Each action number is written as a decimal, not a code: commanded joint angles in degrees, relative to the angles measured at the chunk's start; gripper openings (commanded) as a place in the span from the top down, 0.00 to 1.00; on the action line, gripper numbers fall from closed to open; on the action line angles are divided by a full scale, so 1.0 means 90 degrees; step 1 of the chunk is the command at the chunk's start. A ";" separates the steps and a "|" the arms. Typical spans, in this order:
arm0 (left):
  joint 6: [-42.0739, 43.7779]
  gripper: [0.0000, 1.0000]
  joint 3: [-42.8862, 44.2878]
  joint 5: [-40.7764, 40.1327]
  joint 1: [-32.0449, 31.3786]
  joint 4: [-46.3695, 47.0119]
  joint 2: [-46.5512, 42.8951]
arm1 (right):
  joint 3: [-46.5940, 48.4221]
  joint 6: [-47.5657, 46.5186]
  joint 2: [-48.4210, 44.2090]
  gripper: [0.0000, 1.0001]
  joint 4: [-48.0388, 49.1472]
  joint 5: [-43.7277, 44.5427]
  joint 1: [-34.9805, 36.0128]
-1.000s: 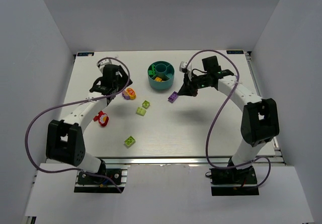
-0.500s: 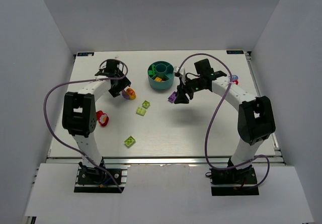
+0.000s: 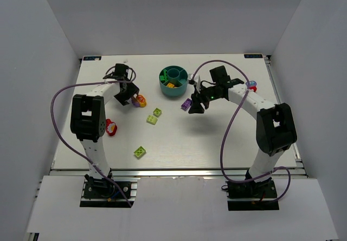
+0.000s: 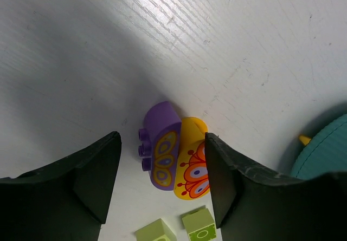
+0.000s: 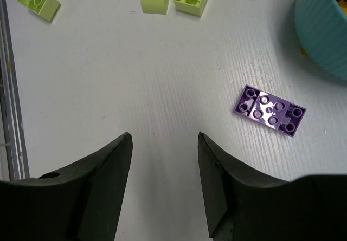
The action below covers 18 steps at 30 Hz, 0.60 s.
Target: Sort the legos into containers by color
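White table (image 4: 244, 35): left gripper (image 4: 161, 143) open, empty, straddling two printed bricks (image 4: 187, 165); right gripper (image 5: 164, 138) open, empty, near purple plate (image 5: 270, 111)

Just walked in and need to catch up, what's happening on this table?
A robot is sorting bricks by color into a teal bowl that already holds a few. The left gripper hangs open over a curved purple brick and a yellow brick lying side by side. The right gripper is open and empty near a flat purple brick. Lime green bricks lie loose.
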 commanded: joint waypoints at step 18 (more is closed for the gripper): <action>-0.0337 0.36 0.0120 -0.0206 0.0053 -0.0245 0.0144 | -0.0038 0.0093 -0.0195 0.43 0.0147 -0.0167 -0.0127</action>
